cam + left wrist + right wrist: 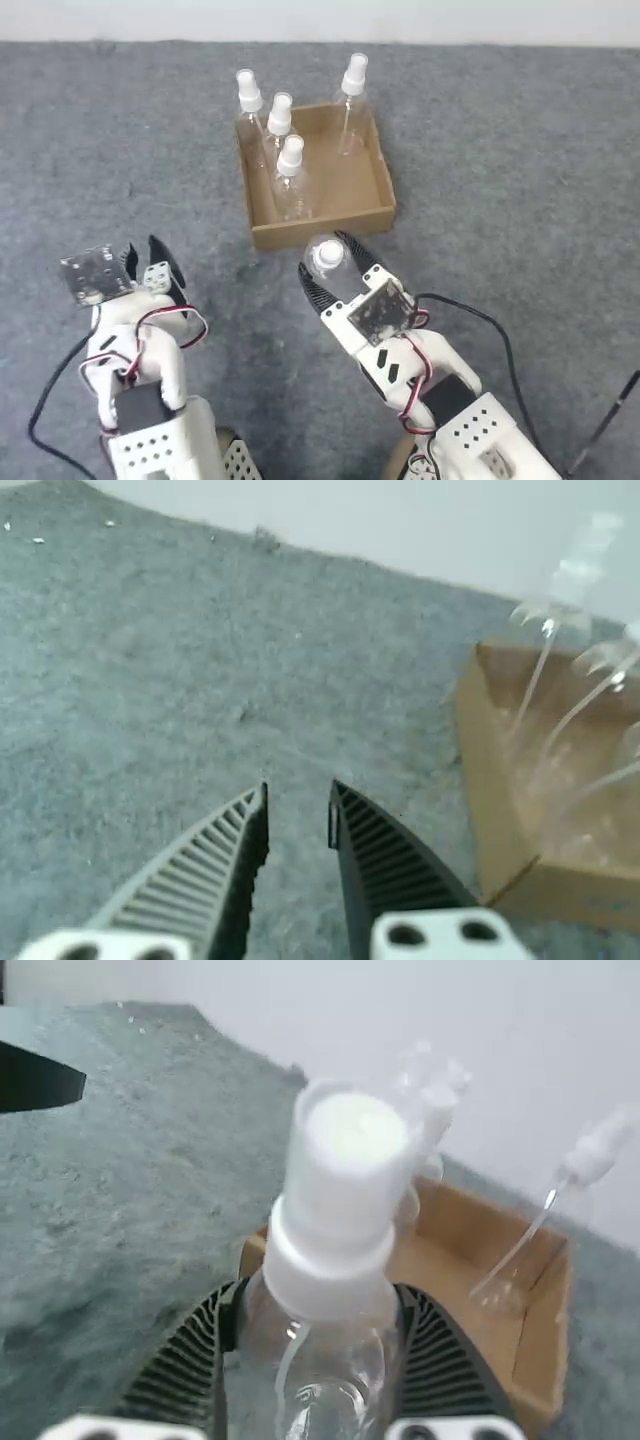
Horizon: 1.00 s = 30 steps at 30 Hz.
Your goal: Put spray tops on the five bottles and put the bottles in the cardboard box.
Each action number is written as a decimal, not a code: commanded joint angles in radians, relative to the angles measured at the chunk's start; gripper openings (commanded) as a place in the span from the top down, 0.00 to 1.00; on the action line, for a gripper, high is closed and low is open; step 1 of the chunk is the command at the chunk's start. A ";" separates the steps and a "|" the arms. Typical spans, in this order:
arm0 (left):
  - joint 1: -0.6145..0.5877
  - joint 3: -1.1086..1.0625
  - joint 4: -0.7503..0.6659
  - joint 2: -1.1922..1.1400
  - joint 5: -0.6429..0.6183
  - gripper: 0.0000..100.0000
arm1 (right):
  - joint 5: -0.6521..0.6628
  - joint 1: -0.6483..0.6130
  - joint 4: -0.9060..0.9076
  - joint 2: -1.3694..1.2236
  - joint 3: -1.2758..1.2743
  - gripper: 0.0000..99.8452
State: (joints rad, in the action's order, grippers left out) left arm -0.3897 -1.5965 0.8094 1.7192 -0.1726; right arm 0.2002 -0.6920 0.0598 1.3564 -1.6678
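High view: four capped bottles (292, 180) stand in the cardboard box (320, 228), and the right jaws clamp a fifth bottle (327, 257) just before it. Left wrist view: the left jaws are slightly parted and empty, near the box. Right wrist view: the fifth bottle wears its spray top (345, 1180).

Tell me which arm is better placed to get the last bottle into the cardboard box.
Right. The right gripper is shut on the capped bottle, held upright just in front of the cardboard box. The left gripper is open, empty and farther from the box.
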 commanded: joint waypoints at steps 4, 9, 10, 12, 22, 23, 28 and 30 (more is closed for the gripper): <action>-0.015 -0.051 -0.126 0.021 0.077 0.91 | -0.058 0.042 0.229 0.028 0.138 0.99; -0.014 -0.058 -0.124 0.021 0.080 0.91 | -0.058 0.071 0.248 0.028 0.164 0.99; -0.014 -0.058 -0.124 0.021 0.080 0.91 | -0.058 0.071 0.248 0.028 0.169 0.99; -0.020 -0.058 -0.124 0.021 0.080 0.91 | -0.058 0.071 0.248 0.028 0.181 0.99; -0.021 -0.058 -0.123 0.021 0.083 0.91 | -0.058 0.104 0.371 0.016 0.385 0.99; -0.021 -0.058 -0.123 0.021 0.083 0.91 | -0.058 0.104 0.395 0.016 0.416 0.99; -0.021 -0.058 -0.123 0.021 0.083 0.91 | -0.057 0.102 0.437 0.015 0.516 0.99; -0.021 -0.058 -0.123 0.021 0.084 0.91 | -0.054 0.102 0.437 0.013 0.534 0.99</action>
State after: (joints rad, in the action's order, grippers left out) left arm -0.4081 -1.6594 0.7204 1.7192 -0.0944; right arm 0.1573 -0.5999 0.4910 1.3564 -1.2474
